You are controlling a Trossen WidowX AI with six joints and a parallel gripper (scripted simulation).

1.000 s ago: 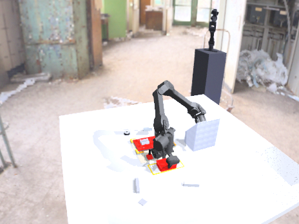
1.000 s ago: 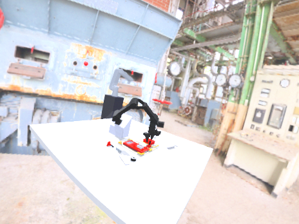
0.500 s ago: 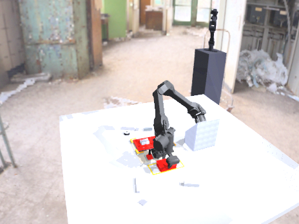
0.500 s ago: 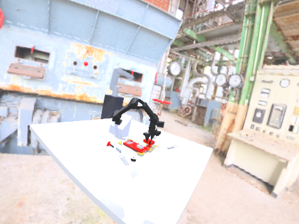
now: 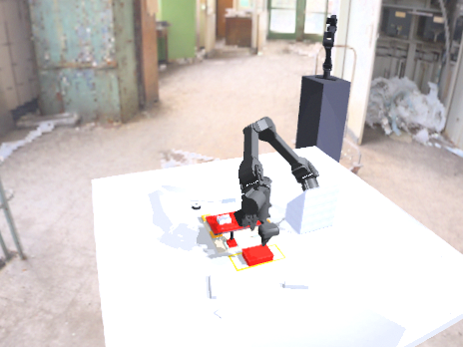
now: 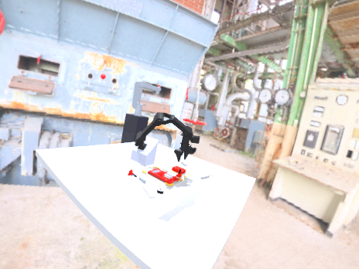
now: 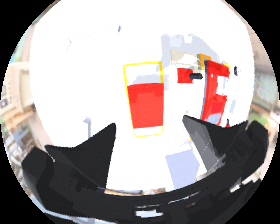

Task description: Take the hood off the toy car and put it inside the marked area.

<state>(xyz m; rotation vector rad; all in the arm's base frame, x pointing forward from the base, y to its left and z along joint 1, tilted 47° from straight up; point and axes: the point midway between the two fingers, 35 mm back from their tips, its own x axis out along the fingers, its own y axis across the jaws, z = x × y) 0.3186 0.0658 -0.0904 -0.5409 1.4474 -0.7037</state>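
Note:
The hood, a red block [image 5: 257, 255] [image 6: 179, 169] [image 7: 146, 106], lies flat on the table inside the yellow outline of the marked area [image 5: 234, 263] [image 7: 142, 64]. It spans nearly the full width of the outline, with bare table at both ends. The toy car's red body [image 5: 220, 226] [image 6: 160, 175] [image 7: 212, 85] lies beside it, apart from it. My gripper [image 5: 259, 236] [image 6: 182, 159] [image 7: 150, 121] is wide open and empty. It hangs above the hood, and the exterior view shows a gap below the fingertips. The wrist view shows both fingertips clear of the hood.
A small red piece [image 5: 231, 242] [image 7: 184, 75] with a black post stands between the hood and the car body. A pale box [image 5: 311, 210] [image 6: 144, 154] [image 7: 182, 167] stands near the arm's base. A small black-and-white round part [image 5: 196, 205] [image 6: 160, 191] lies beyond the car.

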